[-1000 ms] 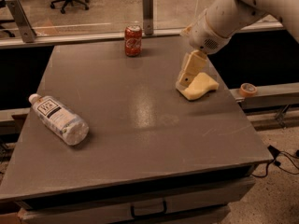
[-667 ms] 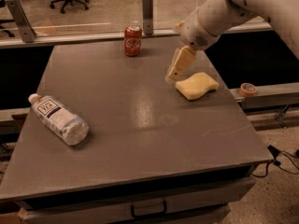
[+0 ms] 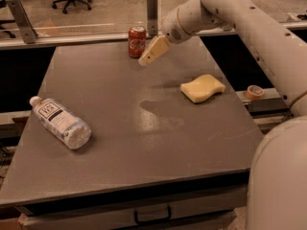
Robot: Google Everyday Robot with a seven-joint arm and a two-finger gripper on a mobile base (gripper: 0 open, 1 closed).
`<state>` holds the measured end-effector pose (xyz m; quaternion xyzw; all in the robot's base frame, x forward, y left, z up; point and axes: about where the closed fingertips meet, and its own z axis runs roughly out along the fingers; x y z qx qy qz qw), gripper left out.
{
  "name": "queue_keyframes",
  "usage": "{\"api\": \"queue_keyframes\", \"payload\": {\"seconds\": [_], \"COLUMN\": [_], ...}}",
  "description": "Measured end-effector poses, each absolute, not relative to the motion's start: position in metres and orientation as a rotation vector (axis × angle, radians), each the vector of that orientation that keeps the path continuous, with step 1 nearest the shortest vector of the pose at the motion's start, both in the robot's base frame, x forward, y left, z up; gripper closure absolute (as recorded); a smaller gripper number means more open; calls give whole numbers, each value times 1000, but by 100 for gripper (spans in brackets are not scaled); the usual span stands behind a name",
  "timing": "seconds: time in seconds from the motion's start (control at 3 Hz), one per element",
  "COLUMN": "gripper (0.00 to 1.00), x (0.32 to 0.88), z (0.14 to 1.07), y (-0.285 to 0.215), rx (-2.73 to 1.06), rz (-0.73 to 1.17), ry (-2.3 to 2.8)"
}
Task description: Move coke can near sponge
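Table [image 3: 120, 147]: dark grey, flat top, bearing three loose items.

Arm [image 3: 249, 23]: white, entering from the right, reaching across the far right corner of the table toward the far edge.

Water bottle [image 3: 61, 123]: clear plastic, lying on its side at the near left of the table. Long axis diagonal, white cap toward the far left, base toward the near right. Contents not determinable.

Sponge [image 3: 202, 87]: pale yellow, wavy outline, lying flat near the right edge of the table. Long axis from near left to far right. Well apart from the can.

Coke can [image 3: 136, 41]: red, standing upright at the far edge of the table, left of centre. Long axis vertical, silver top up. Open or sealed: not determinable.

Gripper [image 3: 145, 60]: cream, raised above the table, just beside the can on its right. Tilted, tip pointing down and left toward the can's base. Spread or pressed together: spread. Nothing visible in its grasp.

Tape roll [image 3: 254, 91]: small, orange, on the ledge off the table's right edge, near the sponge.
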<state>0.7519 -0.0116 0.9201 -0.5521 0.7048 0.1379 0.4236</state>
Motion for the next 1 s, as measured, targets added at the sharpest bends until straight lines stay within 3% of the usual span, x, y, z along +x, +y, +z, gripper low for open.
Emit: {"api": "queue_keyframes", "payload": {"seconds": [1.0], "gripper": [0], "x": [835], "z": [905], "y": [33], "rx": [-924], "rz": [639], "ry": [1686]}}
